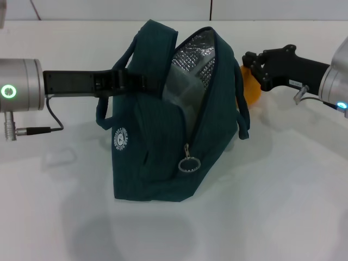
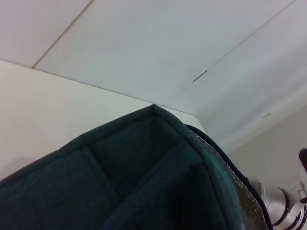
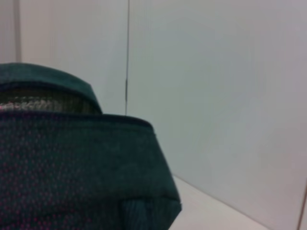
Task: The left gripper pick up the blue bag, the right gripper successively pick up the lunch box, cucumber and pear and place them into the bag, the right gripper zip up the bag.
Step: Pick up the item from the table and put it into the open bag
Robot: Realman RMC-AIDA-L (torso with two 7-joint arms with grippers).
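Blue bag, centre frame on the white bench: left hand clamped on its upper edge to keep the foil-lined mouth agape; right hand, upper right, closing on the pear (apparently bound for the opening).

Teal blue bag stands unzipped, orange pear just behind it.

left gripper: reaching rightward, level | right gripper: reaching leftward, raised
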